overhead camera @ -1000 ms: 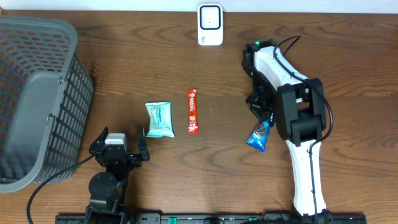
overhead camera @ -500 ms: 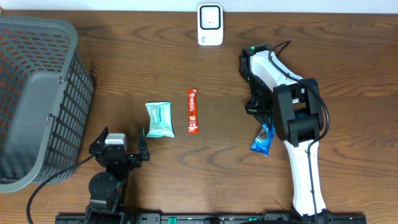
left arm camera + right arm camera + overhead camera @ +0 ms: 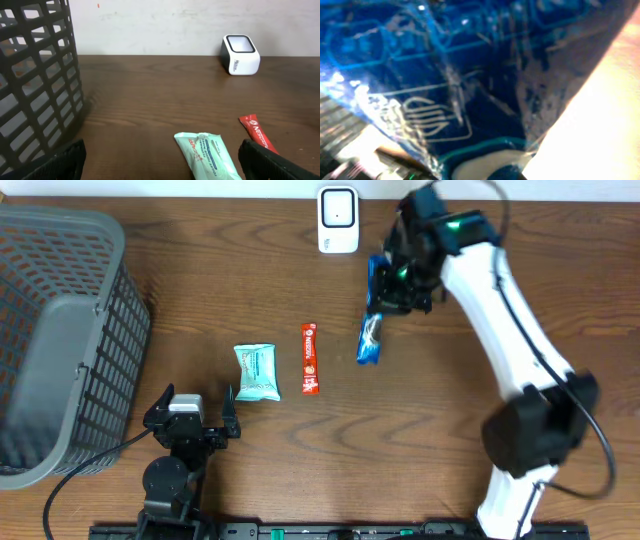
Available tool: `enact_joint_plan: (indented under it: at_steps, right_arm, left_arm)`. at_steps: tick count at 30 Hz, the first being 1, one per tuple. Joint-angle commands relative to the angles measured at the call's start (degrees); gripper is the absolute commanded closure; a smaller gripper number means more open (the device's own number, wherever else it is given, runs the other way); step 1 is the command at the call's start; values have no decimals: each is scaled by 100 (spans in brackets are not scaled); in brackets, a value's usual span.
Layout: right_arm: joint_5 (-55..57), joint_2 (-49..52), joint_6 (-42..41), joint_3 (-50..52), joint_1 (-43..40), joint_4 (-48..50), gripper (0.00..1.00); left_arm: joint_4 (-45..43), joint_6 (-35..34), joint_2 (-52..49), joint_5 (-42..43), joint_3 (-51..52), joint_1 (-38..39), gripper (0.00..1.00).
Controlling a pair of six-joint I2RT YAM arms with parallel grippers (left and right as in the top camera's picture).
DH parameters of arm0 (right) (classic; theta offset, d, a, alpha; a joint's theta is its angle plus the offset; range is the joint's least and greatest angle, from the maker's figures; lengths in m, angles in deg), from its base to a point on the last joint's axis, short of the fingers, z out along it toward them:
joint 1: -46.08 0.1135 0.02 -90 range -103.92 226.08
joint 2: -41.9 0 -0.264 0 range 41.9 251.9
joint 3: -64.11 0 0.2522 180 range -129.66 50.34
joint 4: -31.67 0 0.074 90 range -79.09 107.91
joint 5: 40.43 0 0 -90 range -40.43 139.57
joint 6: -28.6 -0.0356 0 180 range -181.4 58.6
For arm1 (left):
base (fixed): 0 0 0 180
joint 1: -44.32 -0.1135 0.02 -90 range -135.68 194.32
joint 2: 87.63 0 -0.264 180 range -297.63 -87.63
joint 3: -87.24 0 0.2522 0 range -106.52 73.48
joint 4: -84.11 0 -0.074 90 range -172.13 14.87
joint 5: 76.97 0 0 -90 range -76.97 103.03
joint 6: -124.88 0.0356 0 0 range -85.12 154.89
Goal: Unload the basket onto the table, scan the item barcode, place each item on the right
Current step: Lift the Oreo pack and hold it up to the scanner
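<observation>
Overhead view of a dark wooden tabletop (image 3: 200,280). My right claw (image 3: 392,280) is clenched on the middle of a blue snack packet (image 3: 371,330). The packet hangs lengthwise in the claw, near the white barcode scanner (image 3: 338,220) at the far edge, a little to its right and not touching it. The white right arm (image 3: 510,330) reaches in a long diagonal from the near right corner. In the right wrist view the blue snack packet fills almost the whole frame, blurred, with pale line printing on it; I cannot make out a barcode there. My left claw (image 3: 195,408) sits near the front edge, released, jaws spread wide. Just beyond it lies a mint-green packet (image 3: 256,370), and beside that a red stick sachet (image 3: 310,358), the two apart. A grey mesh basket (image 3: 60,330) stands at the left edge
</observation>
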Motion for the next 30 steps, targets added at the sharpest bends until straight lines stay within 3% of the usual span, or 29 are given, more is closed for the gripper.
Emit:
enact_joint_plan:
  at_steps: [1,3,7,9,15,19,21,25,28,30]
  right_arm:
    - [-1554,-350,1364,-57,24,129,99]
    - [-2618,-437,2404,-57,22,275,99]
    - [-5171,-407,5589,11,-33,267,99]
    - [-5532,-374,6378,52,-42,291,99]
    - [-4887,-321,6763,55,127,332,99]
    - [-6400,-234,7864,57,162,551,99]
    - [-6461,-219,7278,46,157,1008,99]
    - [-6463,-219,5073,46,192,1598,99]
    - [-6463,-219,3617,46,210,1652,99]
    - [-6463,-219,3169,46,219,1537,99]
  left_arm:
    - [76,-7,0,-26,184,-4,2]
    - [76,-7,0,-24,184,-4,2]
    - [76,-7,0,-26,184,-4,2]
    - [76,-7,0,-26,184,-4,2]
    - [76,-7,0,-26,184,-4,2]
    - [76,-7,0,-26,184,-4,2]
    - [76,-7,0,-24,184,-4,2]
    - [76,-7,0,-26,184,-4,2]
    - [76,-7,0,-26,184,-4,2]
    - [76,-7,0,-24,184,-4,2]
